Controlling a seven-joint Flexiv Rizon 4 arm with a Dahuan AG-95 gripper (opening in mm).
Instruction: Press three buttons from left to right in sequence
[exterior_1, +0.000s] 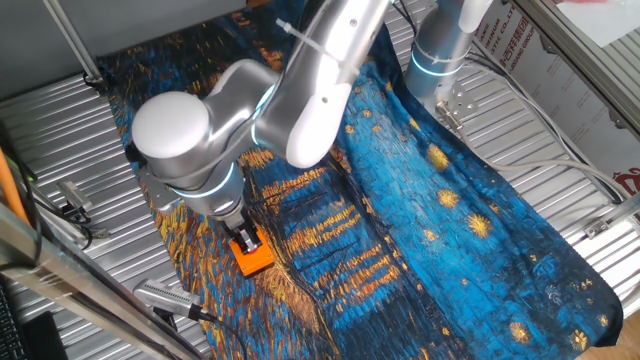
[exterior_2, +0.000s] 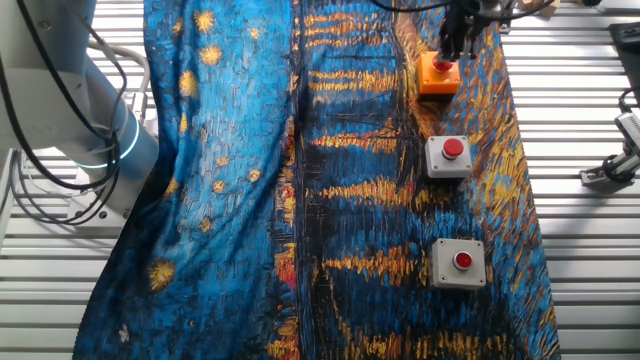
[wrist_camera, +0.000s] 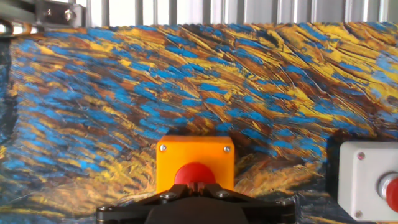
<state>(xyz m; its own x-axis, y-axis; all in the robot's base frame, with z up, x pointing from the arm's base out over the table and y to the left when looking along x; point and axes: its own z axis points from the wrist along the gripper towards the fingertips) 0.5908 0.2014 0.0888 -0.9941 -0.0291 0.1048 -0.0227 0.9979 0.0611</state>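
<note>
On the starry-night cloth (exterior_2: 230, 150), the gripper (exterior_2: 452, 52), its finger gap untellable, met the orange-based button (exterior_2: 440, 76); next, the neighbouring grey-based button (exterior_2: 449, 157).

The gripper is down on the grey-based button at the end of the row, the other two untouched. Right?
Not quite. The gripper is on the orange-based button, as the other fixed view shows. The two grey-based buttons sit untouched further along the row.
</note>
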